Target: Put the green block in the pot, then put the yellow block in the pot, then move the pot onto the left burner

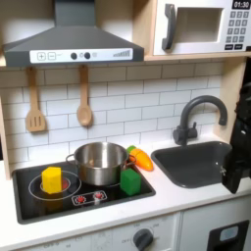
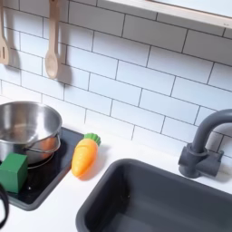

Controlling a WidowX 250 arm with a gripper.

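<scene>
In both exterior views the shiny steel pot (image 1: 98, 163) (image 2: 22, 127) stands on the black cooktop (image 1: 98, 202), toward its back right in the first exterior view. The green block (image 1: 130, 180) (image 2: 13, 172) rests on the cooktop just in front of the pot, to its right in the first exterior view. The yellow block (image 1: 51, 178) sits on the burner at the first exterior view's left. My gripper (image 1: 235, 180) hangs as a dark shape at the first exterior view's right edge, over the sink and far from the blocks. Its fingers are too dark to read.
An orange carrot (image 1: 141, 158) (image 2: 84, 154) lies between the cooktop and the grey sink (image 1: 201, 163) (image 2: 154, 195). A dark faucet (image 1: 196, 118) (image 2: 205, 145) rises behind the sink. Wooden utensils (image 1: 35, 103) hang on the tiled wall, under a range hood (image 1: 69, 44).
</scene>
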